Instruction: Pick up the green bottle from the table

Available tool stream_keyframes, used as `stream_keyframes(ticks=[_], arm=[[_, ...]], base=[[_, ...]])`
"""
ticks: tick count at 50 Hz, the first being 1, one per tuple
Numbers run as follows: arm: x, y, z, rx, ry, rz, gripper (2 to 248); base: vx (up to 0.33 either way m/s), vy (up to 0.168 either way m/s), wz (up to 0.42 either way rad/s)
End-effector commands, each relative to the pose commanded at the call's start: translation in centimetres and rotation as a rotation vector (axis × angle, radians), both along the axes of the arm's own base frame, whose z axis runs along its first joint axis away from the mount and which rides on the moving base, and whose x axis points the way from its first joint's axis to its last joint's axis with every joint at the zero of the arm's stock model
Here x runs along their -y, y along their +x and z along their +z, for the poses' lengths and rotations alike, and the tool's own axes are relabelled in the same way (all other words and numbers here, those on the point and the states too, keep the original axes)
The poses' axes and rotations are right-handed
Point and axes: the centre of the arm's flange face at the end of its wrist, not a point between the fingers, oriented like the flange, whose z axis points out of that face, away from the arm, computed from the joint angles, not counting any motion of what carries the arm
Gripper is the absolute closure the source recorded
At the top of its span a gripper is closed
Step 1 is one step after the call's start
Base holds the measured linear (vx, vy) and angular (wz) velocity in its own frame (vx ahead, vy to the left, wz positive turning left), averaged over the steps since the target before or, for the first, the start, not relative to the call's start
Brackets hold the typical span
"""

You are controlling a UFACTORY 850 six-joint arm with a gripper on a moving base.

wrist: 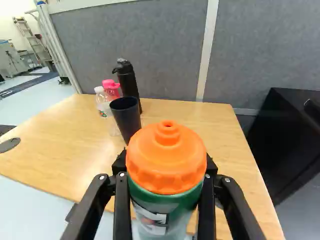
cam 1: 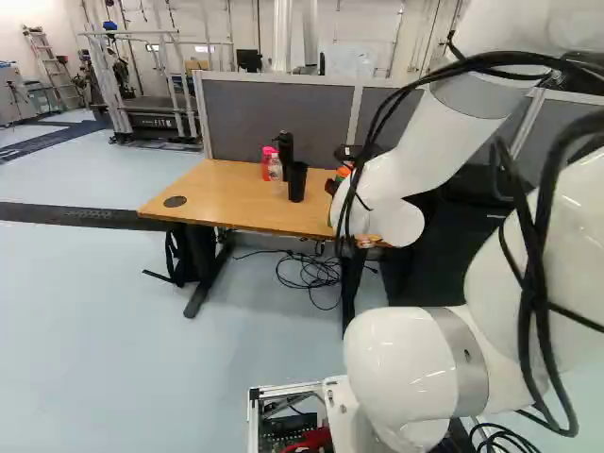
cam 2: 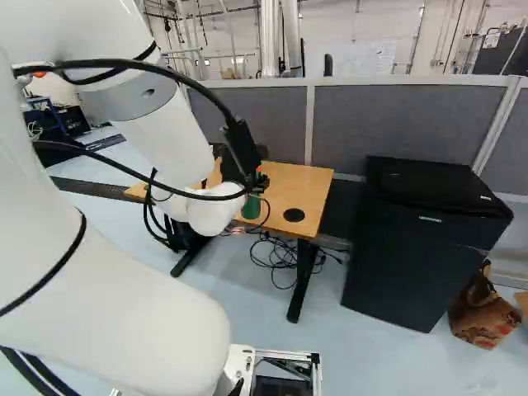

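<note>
Well — green bottle (wrist: 162,212) upright, pinched between both fingers (wrist: 121,207)

**Print check, three views: marks located, wording not transcribed**

Noting a label (wrist: 151,218) with pale and dark panels on the side of the green bottle (wrist: 167,170), below the orange cap (wrist: 166,157). Finding a small printed label (wrist: 104,112) on the clear bottle (wrist: 101,101), too small to make out. Logging pale lettering on the side of the treadmill (cam 1: 160,121) in the left base view. In the right base view, recording a small light badge (cam 2: 430,219) on the front of the black cabinet (cam 2: 412,264), red print on the brown paper bag (cam 2: 485,320), and faint marks on a wall sheet (cam 2: 383,59).
</note>
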Motion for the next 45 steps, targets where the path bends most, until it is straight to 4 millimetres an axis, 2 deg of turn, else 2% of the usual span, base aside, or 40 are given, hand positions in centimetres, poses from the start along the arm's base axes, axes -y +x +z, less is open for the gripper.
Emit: stream_keyframes(ticks=[20, 45], arm=[[-1.6, -3.0, -1.8, -0.036, -0.035, 0.029, 132], [-2.3, -4.4, -2.7, -0.054, -0.053, 0.043, 132]], base=[[0.0, 0.0, 0.0], [0.0, 0.0, 0.0]])
